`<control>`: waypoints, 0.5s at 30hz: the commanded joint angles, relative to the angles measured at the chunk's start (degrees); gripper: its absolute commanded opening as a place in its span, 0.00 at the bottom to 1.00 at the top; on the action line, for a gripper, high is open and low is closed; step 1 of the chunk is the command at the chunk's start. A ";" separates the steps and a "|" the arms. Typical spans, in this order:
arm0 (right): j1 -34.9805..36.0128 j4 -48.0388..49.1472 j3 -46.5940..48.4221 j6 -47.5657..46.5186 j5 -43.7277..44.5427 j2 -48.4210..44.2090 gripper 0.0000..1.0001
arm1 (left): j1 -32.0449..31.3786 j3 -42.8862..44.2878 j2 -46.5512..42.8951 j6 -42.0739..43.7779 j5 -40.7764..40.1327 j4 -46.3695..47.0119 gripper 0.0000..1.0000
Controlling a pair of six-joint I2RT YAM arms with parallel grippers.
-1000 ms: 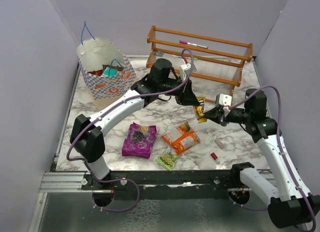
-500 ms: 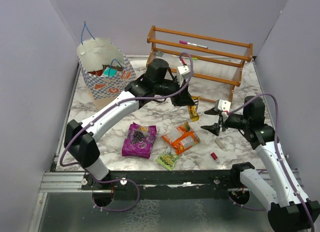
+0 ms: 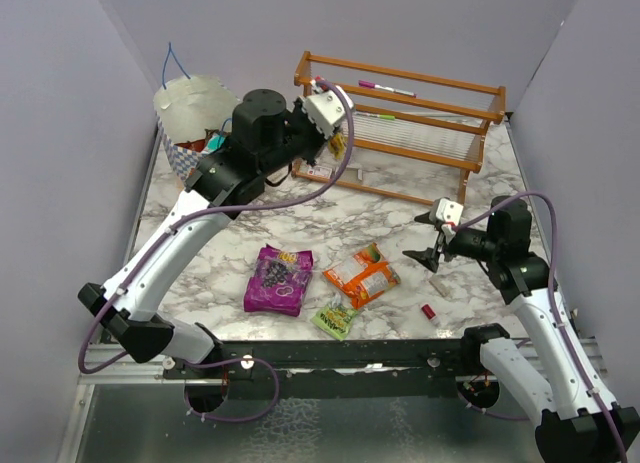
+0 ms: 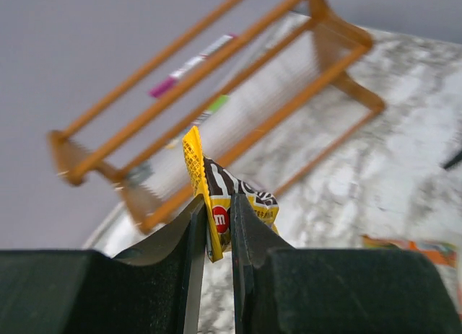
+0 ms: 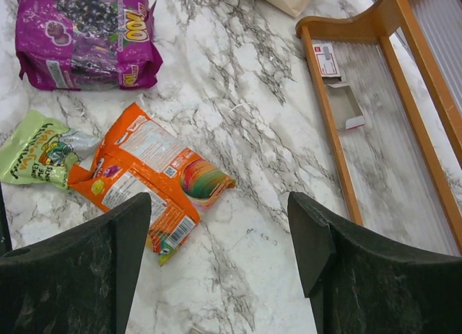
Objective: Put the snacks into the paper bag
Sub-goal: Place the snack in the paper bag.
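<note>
My left gripper (image 3: 337, 143) is raised in front of the wooden rack and shut on a yellow snack packet (image 4: 232, 195), which sticks up from between the jaws of that gripper (image 4: 216, 208). The checked paper bag (image 3: 188, 103) stands open at the back left, partly hidden behind the left arm. A purple packet (image 3: 280, 280), an orange packet (image 3: 362, 275) and a small light-green packet (image 3: 336, 318) lie flat on the marble table. My right gripper (image 3: 420, 238) hovers open and empty just right of the orange packet (image 5: 144, 172), with its jaws (image 5: 216, 229) wide apart.
A wooden rack (image 3: 400, 113) with a pink marker (image 3: 385, 87) on it stands at the back. A tiny red cylinder (image 3: 428, 311) and a beige stick (image 3: 438, 283) lie near the right arm. Grey walls close in both sides.
The right gripper let go of the yellow packet, opened and stayed in place. The left arm carried the packet up and back to the left, toward the bag.
</note>
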 commanded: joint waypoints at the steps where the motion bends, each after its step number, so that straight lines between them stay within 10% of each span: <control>1: -0.12 2.17 -0.71 0.90 2.18 -0.38 0.77 | 2.37 4.81 -2.00 7.61 -18.39 0.22 0.00; 15: -0.23 1.89 -1.58 0.71 2.06 -1.58 0.78 | 11.10 5.97 -1.13 22.42 -32.34 9.43 0.00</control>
